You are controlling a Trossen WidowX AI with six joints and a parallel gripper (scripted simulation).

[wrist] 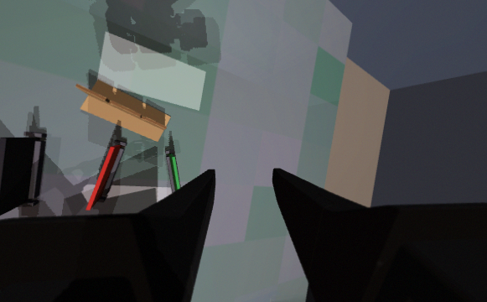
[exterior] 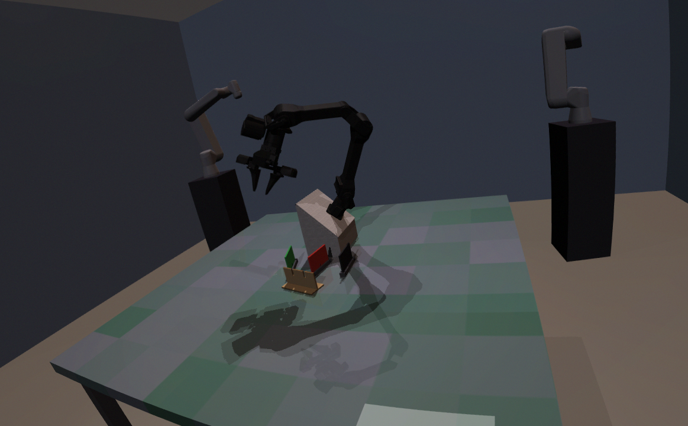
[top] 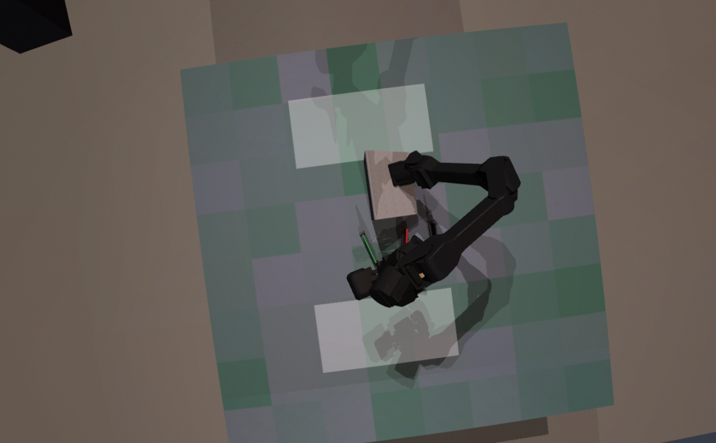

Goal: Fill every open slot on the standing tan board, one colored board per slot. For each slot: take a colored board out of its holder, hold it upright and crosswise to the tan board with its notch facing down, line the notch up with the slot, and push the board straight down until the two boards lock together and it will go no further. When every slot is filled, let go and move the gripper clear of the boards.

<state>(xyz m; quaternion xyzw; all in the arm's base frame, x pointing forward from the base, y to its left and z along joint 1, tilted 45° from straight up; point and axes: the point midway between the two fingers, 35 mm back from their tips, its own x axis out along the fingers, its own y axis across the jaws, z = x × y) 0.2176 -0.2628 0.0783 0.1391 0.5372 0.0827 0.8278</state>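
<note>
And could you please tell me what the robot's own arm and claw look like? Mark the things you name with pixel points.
The arm (top: 473, 217) (exterior: 353, 153) is black all over, with slim straight links between bulkier, angular joints. The claw (exterior: 260, 191) (wrist: 244, 175) is black too, with two fingers that taper from broad bases to narrow tips. I can't make out any markings or cables.
</note>
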